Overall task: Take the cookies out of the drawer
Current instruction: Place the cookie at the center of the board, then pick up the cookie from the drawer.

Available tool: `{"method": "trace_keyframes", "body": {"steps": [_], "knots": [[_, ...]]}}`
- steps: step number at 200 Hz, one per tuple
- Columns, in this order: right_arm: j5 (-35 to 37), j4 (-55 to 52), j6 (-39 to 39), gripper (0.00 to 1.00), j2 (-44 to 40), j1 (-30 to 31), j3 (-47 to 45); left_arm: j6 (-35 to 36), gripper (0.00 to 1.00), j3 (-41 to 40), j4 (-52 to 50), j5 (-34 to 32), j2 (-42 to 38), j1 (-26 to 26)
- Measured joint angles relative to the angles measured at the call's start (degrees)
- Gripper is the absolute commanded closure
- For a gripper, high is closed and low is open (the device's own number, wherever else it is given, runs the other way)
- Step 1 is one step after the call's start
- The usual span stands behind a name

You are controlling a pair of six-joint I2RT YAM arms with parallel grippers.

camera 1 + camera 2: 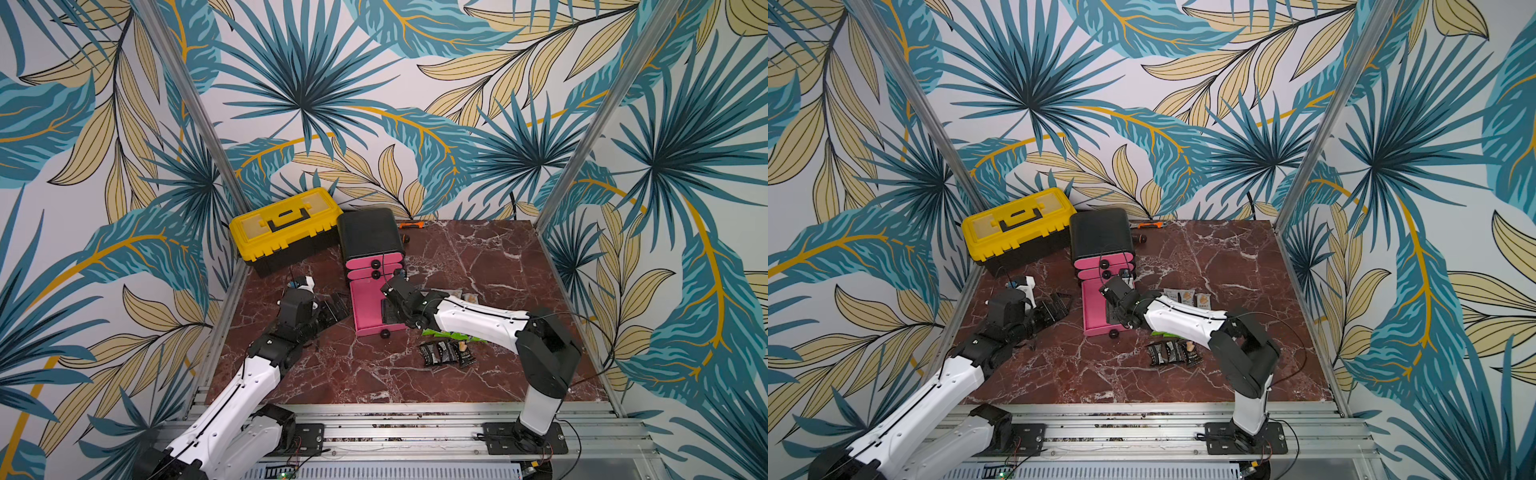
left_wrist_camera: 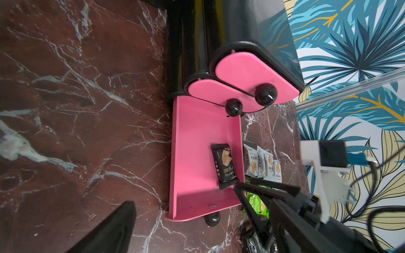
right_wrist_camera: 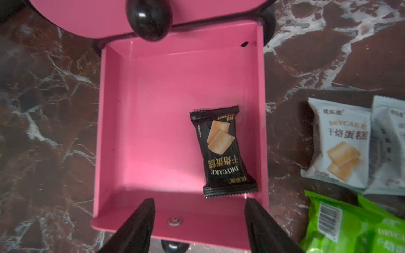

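I'm seeing the right end effector point(image 3: 199, 200) hovering spread over the pink drawer point(image 3: 153, 109), one black cookie packet point(image 3: 222, 151) lying inside it (other cookies point(image 1: 446, 353) sitting on the counter point(image 1: 374, 374) beside it), left end effector point(image 1: 332, 308) sitting spread nearby.

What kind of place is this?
Probably a robot test booth: a left arm and right arm bolted to a metal rail, leaf-print panels enclosing a marble-look table, and a yellow toolbox.

Drawer point(image 3: 153, 98): pink, pulled open.
Black packet point(image 3: 222, 151): lies flat inside, by one side wall.
White packets point(image 3: 337, 142): outside, beside drawer.
Green packets point(image 3: 341, 225): outside, next to white.
Other black packets point(image 1: 446, 353): in a row outside, near green.
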Motion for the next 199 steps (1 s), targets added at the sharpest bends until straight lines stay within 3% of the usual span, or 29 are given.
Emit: {"method": "trace_keyframes", "body": {"steps": [199], "knots": [[2.21,5.22,-1.53,0.3,9.92,-0.26,2.62,2.12,0.0,-0.5,0.61,1.16,0.7,0.35]]}}
